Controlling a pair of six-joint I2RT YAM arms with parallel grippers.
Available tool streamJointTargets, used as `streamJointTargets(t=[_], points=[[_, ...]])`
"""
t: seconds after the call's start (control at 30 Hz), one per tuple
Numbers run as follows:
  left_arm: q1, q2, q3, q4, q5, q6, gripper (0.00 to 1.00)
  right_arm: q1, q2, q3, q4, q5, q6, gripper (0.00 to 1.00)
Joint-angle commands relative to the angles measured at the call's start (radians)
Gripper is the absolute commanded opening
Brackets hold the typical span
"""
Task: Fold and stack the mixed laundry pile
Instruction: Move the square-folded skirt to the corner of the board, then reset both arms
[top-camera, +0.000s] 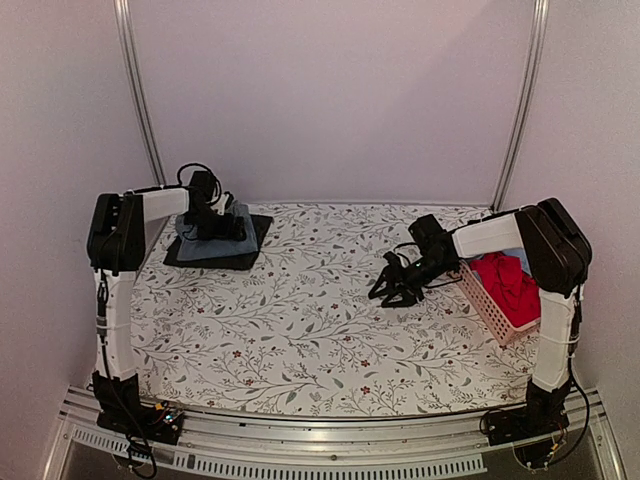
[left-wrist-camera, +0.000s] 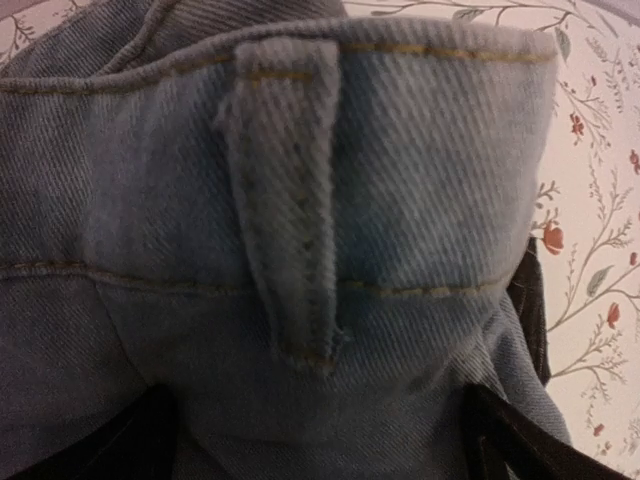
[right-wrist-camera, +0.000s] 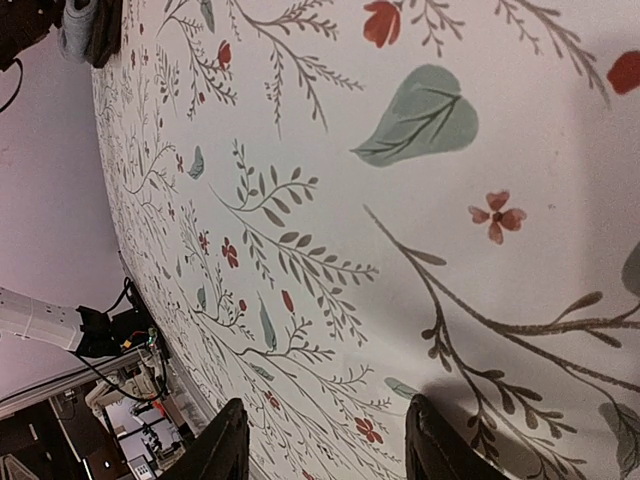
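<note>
**lurker:** So what are your fingers on right now?

**me:** On my left gripper (left-wrist-camera: 315, 445) the fingers (left-wrist-camera: 515, 440) are spread wide, one dark tip in each bottom corner of the wrist view, not pinching anything. The light-blue denim (left-wrist-camera: 430, 180) fills the gap right under them, with the waistband and a belt loop (left-wrist-camera: 290, 200) up close. Can't tell if the tips actually touch the cloth.

**lurker:** And the other side?

**me:** My right gripper (right-wrist-camera: 330, 450) is partly apart and empty. Only the floral tablecloth (right-wrist-camera: 450, 250) shows between the tips.

**lurker:** Where's the laundry then?

**me:** The denim sits folded on a black garment (top-camera: 215, 260) at the far left of the table. The red garment (top-camera: 510, 280) is in the pink basket (top-camera: 485, 305) at the right edge, just beside my right arm.
</note>
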Motion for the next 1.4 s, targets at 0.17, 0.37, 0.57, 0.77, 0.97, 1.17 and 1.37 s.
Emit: streamJointTargets(t=[0.17,0.37,0.57,0.77,0.97,1.17,1.37], points=[[0.119,0.219,0.211,-0.238,-0.256,-0.123,1.0,-0.018,-0.032,-0.007,-0.01,0.007,-0.018,0.52],[0.167,0.375,0.508,-0.329,-0.21,-0.089,1.0,-0.026,-0.02,0.018,-0.02,0.004,-0.016,0.52],[0.16,0.233,0.463,-0.228,-0.216,-0.016,1.0,-0.032,-0.044,0.04,-0.028,0.024,-0.019,0.52],[0.134,-0.042,0.36,-0.063,-0.168,-0.032,1.0,-0.034,-0.106,0.12,-0.047,0.075,-0.056,0.53],[0.128,-0.191,0.387,-0.124,0.132,-0.011,1.0,-0.044,-0.214,0.217,-0.084,0.171,-0.127,0.58],[0.025,-0.417,0.172,-0.133,0.067,0.018,1.0,-0.054,-0.371,0.257,-0.111,0.267,-0.202,0.72],[-0.037,-0.704,-0.237,-0.058,0.066,-0.076,1.0,-0.054,-0.542,0.132,-0.077,0.337,-0.224,0.85]])
